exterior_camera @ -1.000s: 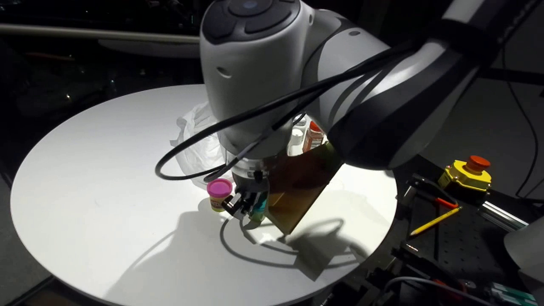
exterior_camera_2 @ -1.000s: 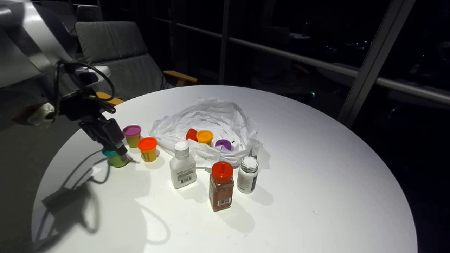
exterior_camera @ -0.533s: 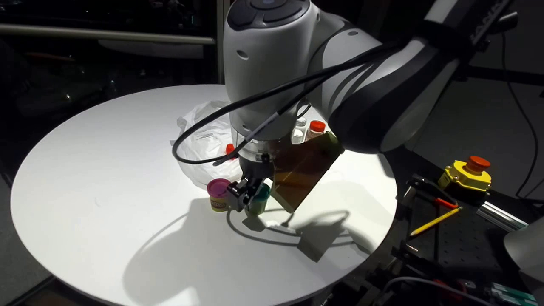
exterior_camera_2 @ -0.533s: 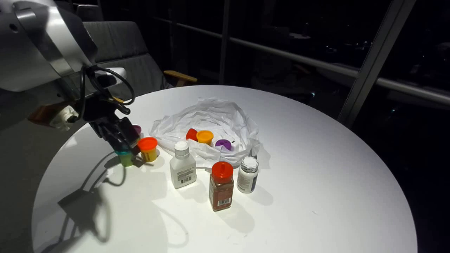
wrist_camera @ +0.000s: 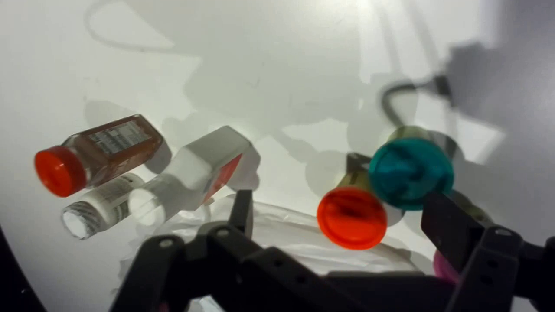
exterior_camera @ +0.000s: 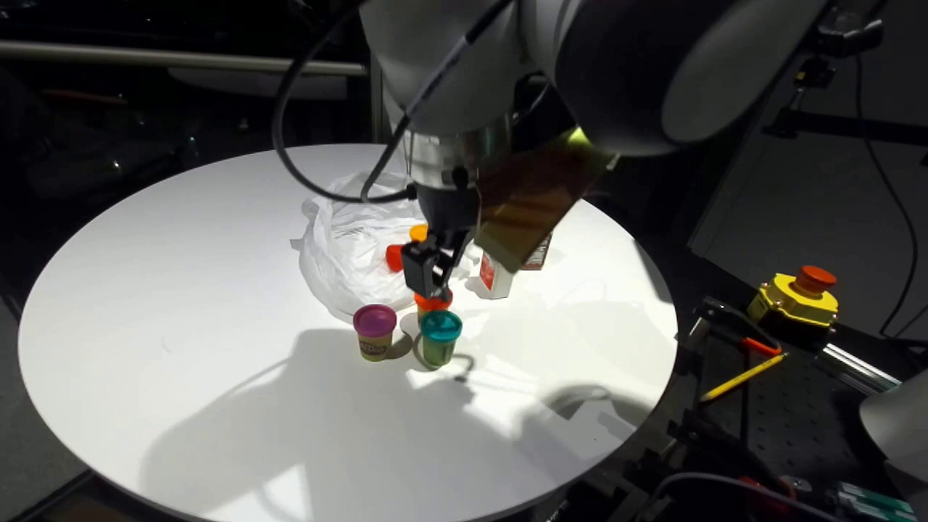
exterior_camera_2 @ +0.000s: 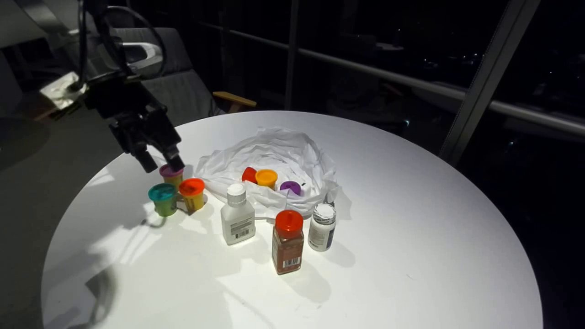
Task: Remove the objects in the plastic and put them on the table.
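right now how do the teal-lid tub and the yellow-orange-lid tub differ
Place: the teal-lid tub stands on the table, outside the plastic bag; the yellow-orange-lid tub sits inside it.
Visibility: in an exterior view the teal-lid tub shows down to its base; the yellow-orange-lid tub's base is hidden.
Both are round and lidded.

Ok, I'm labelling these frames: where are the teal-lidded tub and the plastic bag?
Teal-lidded tub (wrist_camera: 410, 172), wrist view: on its lid.
Plastic bag (exterior_camera_2: 279, 147), in an exterior view: on its crumpled wall.
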Controlling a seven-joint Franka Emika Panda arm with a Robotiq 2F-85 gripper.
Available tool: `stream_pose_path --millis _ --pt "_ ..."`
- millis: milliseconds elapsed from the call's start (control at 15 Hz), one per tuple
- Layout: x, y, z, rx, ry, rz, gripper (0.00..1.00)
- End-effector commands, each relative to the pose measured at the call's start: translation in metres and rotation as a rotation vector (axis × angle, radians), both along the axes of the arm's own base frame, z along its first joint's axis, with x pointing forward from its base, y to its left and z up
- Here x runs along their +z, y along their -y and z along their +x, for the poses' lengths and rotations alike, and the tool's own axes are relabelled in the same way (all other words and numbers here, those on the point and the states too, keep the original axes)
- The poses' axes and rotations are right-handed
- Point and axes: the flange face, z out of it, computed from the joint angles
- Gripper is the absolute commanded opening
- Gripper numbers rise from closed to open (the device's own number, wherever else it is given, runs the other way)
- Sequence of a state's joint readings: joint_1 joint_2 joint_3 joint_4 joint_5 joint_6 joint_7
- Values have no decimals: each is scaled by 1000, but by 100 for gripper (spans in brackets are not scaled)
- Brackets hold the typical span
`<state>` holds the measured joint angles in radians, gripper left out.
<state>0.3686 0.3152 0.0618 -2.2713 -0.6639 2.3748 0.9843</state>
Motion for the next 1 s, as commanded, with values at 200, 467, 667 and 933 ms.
stream_pose_path --millis 200,467,667,933 --pt "61 73 105 84 33 -18 100" --pt "38 91 150 142 16 70 100" --pt "10 92 166 155 -17 156 100" --pt "-19 96 174 61 -39 201 100"
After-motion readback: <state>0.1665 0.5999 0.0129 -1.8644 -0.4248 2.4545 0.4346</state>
